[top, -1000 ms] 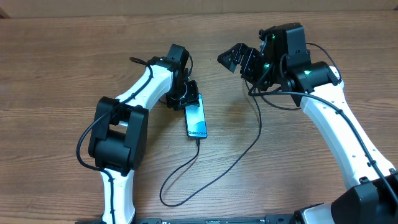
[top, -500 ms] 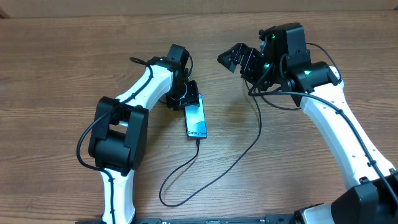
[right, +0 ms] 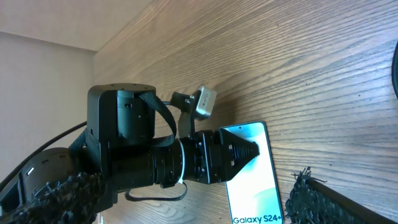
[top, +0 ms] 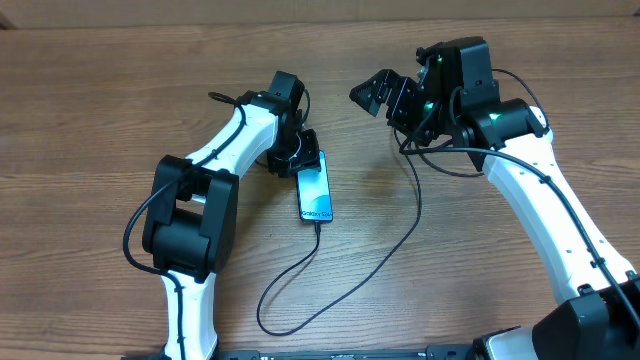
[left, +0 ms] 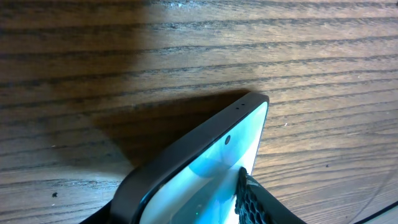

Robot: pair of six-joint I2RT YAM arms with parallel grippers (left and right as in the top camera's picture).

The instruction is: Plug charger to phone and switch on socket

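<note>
The phone (top: 314,190) lies on the wooden table with its light blue screen lit. It also shows in the left wrist view (left: 211,162) and in the right wrist view (right: 255,180), where it reads "Galaxy S24+". My left gripper (top: 301,152) is part open at the phone's far end, with one pad (left: 252,202) on the screen. The charger, a thin black cable (top: 340,290), has its tip at the phone's near end, loops toward me, then runs up under my right arm, where its plug is hidden. My right gripper (top: 377,95) is open and empty, raised to the right of the phone. The socket is out of view.
The left arm (right: 124,143) fills the middle of the right wrist view. Bare wooden tabletop (top: 100,100) surrounds the phone. The cable's loop (top: 268,315) lies near the table's front edge. A pale wall edge (top: 320,8) runs along the back.
</note>
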